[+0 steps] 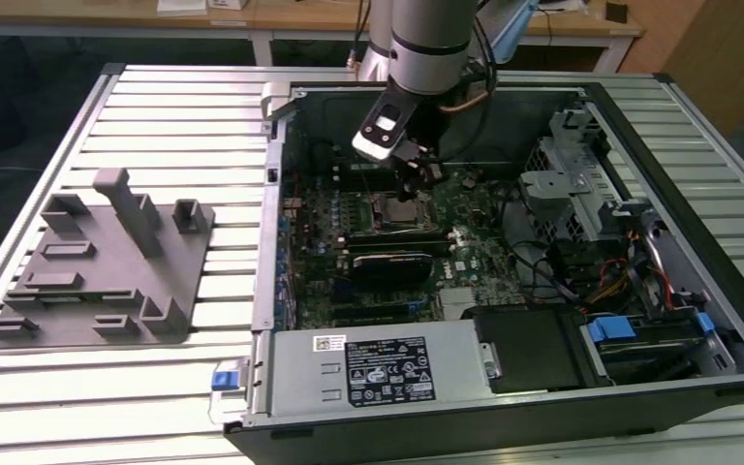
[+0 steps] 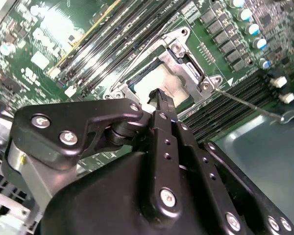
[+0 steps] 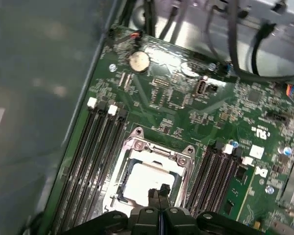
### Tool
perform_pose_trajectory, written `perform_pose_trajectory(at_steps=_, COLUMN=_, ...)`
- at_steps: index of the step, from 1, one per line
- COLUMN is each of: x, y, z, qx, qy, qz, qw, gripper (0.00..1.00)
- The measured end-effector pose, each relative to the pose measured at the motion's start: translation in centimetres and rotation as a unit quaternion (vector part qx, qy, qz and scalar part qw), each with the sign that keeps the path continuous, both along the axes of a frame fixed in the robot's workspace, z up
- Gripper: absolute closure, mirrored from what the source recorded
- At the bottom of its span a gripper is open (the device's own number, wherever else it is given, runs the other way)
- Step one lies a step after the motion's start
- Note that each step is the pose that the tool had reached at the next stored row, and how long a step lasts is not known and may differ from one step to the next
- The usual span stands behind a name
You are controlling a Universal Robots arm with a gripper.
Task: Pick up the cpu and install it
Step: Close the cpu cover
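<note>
Contact, or very nearly: the claw (image 3: 159,192) is pinched narrow, tips together with nothing between them. Those tips sit right at the edge of the cpu (image 3: 143,178), touching it or a hair above; I can't tell which. The cpu lies flat inside the socket frame (image 3: 137,143), shiny top up, so I'd call this the seating step, with the pick-up part done. Whatever follows calls for a light, square touch: the chip has to settle level in that frame, with no sideways shove.

Out from the socket, memory slots (image 3: 93,147) flank it on both sides across the green motherboard (image 3: 186,103). The first wrist view looks over the board and gives the round coin cell (image 3: 138,60) beyond the socket. The second wrist view brings in a thin metal lever (image 2: 245,104) swung clear of the frame. The exterior view supplies the wide picture: the arm reaches down into the open computer case (image 1: 631,145). That case lies on the slatted table (image 1: 166,107), and a grey fixture block (image 1: 101,262) sits well apart, towards the exterior view's left.
</note>
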State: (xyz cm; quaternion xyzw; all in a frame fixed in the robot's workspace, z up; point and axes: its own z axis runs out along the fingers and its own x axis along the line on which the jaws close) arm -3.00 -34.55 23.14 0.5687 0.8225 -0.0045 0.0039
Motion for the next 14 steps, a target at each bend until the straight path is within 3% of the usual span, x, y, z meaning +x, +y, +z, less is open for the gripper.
perform_pose_trajectory(at_steps=3, x=0.00, y=0.00, z=-0.01, qx=0.0000, qy=0.0000, qz=0.025, qw=0.9997, gripper=0.89)
perform_pose_trajectory(at_steps=7, x=0.00, y=0.00, z=-0.02, qx=0.0000, qy=0.0000, qz=0.061, qw=0.9981, gripper=0.89)
perform_pose_trajectory(at_steps=10, x=0.00, y=0.00, z=-0.02, qx=0.0000, qy=0.0000, qz=0.089, qw=0.9961, gripper=0.89)
perform_pose_trajectory(at_steps=14, x=0.00, y=0.00, z=-0.03, qx=0.0000, qy=0.0000, qz=0.125, qw=0.9921, gripper=0.89)
